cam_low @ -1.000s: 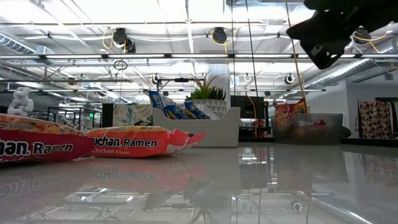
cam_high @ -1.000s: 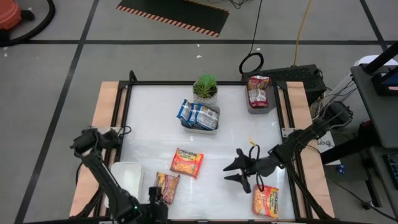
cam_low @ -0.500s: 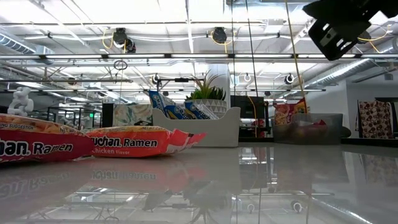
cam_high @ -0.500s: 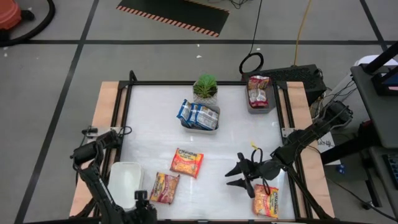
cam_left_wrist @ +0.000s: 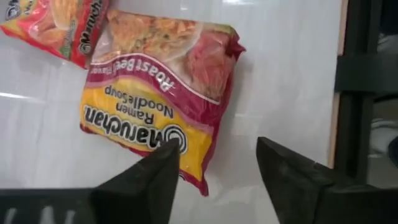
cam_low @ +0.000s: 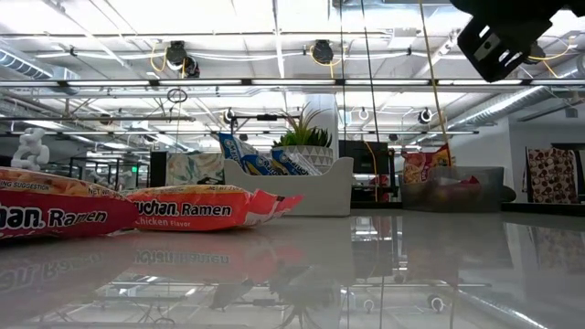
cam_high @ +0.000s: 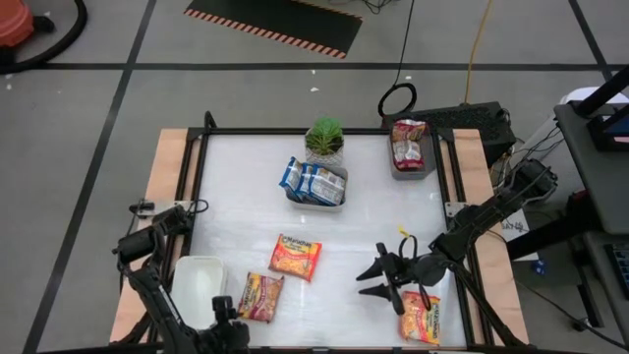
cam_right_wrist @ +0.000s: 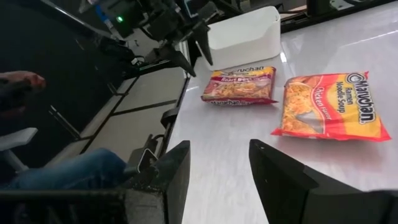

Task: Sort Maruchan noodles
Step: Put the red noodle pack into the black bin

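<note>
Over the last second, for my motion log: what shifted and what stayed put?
The left pincer moved lower and to the left beside the roast beef packet, open and empty. The right pincer eased slightly nearer the near-right packet, open. No packet moved; trays and plant unchanged.

Glossy white table top [cam_low: 384, 265], smooth enough to mirror ceiling lights and packets; pale, matt, wood-like side boards [cam_high: 165, 162] outside a dark metal-looking frame [cam_high: 324, 131]. Shiny crinkled plastic film on the pink-red and yellow packet [cam_left_wrist: 158, 93] and the orange-red packet [cam_right_wrist: 329, 106], catching highlights. Smooth matt white plastic tray [cam_right_wrist: 245, 38], dull dark plastic-looking fingers [cam_left_wrist: 292, 177].
</note>
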### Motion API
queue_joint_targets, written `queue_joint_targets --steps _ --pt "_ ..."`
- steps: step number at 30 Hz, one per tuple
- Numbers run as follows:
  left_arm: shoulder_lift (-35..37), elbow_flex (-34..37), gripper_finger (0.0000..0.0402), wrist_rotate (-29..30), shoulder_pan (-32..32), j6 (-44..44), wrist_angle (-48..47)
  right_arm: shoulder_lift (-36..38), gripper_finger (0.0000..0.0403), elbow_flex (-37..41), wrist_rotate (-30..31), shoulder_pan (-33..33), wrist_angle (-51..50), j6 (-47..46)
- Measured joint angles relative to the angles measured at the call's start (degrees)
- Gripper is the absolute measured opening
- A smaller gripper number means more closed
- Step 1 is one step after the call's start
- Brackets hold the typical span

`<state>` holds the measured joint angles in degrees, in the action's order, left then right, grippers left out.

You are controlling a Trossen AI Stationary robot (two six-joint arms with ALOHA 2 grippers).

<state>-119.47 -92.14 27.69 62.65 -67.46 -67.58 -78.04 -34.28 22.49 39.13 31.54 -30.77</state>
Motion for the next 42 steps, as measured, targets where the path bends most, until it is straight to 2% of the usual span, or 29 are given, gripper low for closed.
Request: queue_joint_targets --steps 4,7,19,24,36,42 --pt "-1.43 0.02 0.0259 0.75 0.11 1.36 -0.15 0.00 0.0160 0.00 -0.01 0.61 -0.04 0.01" --pt "-2.66 0.02 0.0275 0.99 0.00 1.75 -0.61 0.00 0.0160 0.00 -0.04 0.82 -0.01 0.05" --pt "-6.66 0.00 0.0272 1.00 -0.31 3.65 -3.16 0.00 0.0160 0.00 -0.04 0.81 -0.04 -0.16" --pt "-7.71 -0.17 0.0218 1.63 -0.10 3.83 -4.91 0.00 0.0160 0.00 -0.04 0.79 0.04 -1.34" --pt "-8.07 0.11 0.0015 0.43 -0.48 2.26 -6.81 0.00 0.0160 0.00 -0.06 0.79 0.42 -2.61" --pt "-8.07 -1.28 0.0006 0.20 -1.24 0.44 -9.86 0.00 0.0160 -0.19 -0.23 0.79 0.08 -2.55"
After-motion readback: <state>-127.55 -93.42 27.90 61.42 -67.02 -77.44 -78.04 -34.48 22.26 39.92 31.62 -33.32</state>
